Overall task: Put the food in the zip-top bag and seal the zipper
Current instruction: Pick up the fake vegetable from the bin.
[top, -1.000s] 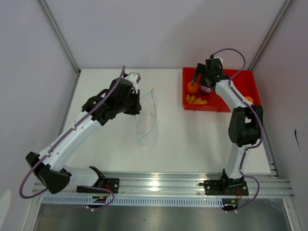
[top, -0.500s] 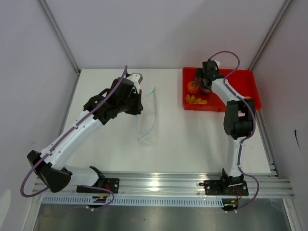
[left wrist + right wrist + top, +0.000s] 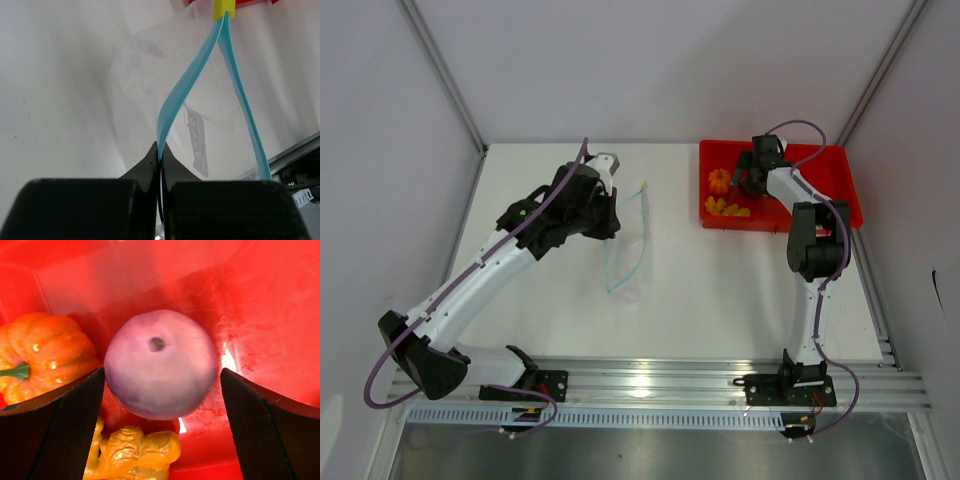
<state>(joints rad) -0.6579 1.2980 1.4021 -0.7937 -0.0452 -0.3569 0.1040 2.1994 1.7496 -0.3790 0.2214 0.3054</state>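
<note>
The clear zip-top bag (image 3: 625, 240) lies on the white table with its mouth held apart. My left gripper (image 3: 161, 150) is shut on one side of its light blue zipper (image 3: 186, 87), which ends at a yellow slider (image 3: 223, 8). My right gripper (image 3: 160, 385) is open inside the red tray (image 3: 820, 165), its fingers either side of the purple-grey round piece (image 3: 160, 362) without touching it. The orange pumpkin (image 3: 42, 357) sits to its left and yellow chunks (image 3: 137, 455) lie below it. In the top view the pumpkin (image 3: 719, 181) and yellow chunks (image 3: 728, 209) show in the tray.
The red tray stands at the back right of the table. Grey walls enclose the table on three sides. A metal rail (image 3: 650, 385) with the arm bases runs along the near edge.
My right gripper has swung a little right and lower over the purple-grey piece in the tray. My left gripper has barely shifted the bag's mouth.
</note>
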